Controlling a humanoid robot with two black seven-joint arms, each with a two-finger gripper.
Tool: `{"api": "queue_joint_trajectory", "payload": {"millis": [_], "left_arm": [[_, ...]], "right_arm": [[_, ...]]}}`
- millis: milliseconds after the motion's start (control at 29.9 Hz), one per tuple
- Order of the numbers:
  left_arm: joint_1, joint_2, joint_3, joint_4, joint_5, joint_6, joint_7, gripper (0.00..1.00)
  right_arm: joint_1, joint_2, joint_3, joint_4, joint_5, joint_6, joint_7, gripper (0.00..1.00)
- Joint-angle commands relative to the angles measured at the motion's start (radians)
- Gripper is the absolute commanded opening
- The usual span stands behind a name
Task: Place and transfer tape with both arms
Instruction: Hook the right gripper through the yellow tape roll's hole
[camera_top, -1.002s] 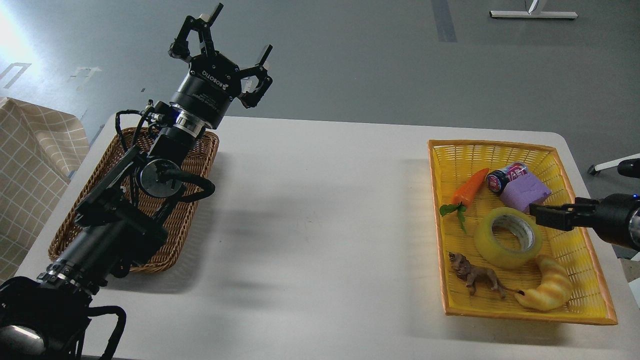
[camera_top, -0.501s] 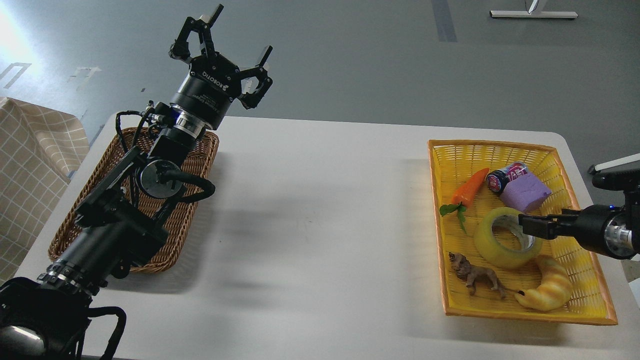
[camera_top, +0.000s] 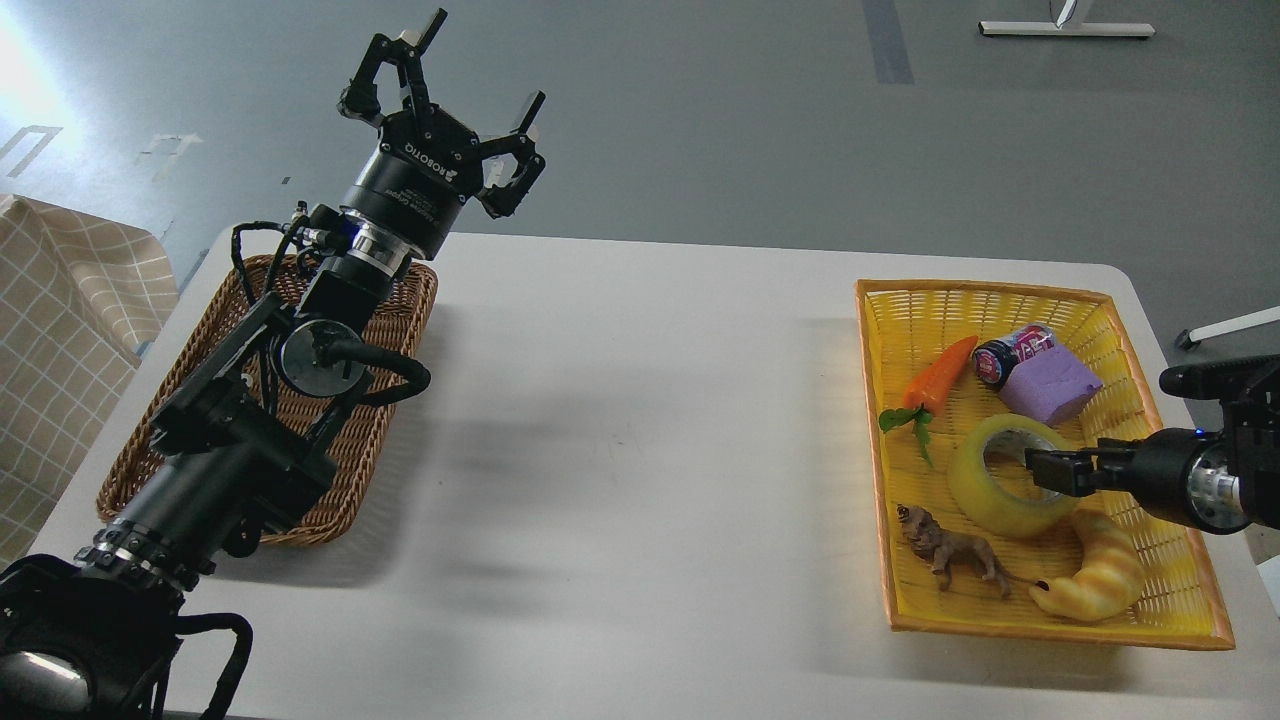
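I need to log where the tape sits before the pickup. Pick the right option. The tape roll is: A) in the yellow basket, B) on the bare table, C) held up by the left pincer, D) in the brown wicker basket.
A: the tape lies in the yellow basket between the carrot and the croissant toy, with the right pincer at its core.

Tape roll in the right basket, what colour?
Translucent yellow tape with a grey-white core, lying in the yellow basket. Head view shows it.
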Motion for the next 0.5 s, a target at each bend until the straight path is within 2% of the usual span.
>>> {"api": "queue_joint_trajectory", "payload": {"millis": [0, 234, 468], "left_arm": [[0.000, 0.001, 0.000, 0.000, 0.000, 0.000, 0.000, 0.98], [0.000, 0.001, -0.002, 0.000, 0.000, 0.000, 0.000, 0.98], [0.000, 0.001, -0.002, 0.002, 0.000, 0.000, -0.002, 0.98]], "right_arm": [[0.002, 0.011, -0.002, -0.006, 0.000, 0.000, 0.000, 0.72], [0.002, 0.027, -0.003, -0.013, 0.000, 0.000, 0.000, 0.72], [0.002, 0.028, -0.005, -0.015, 0.002, 0.000, 0.000, 0.66]]}}
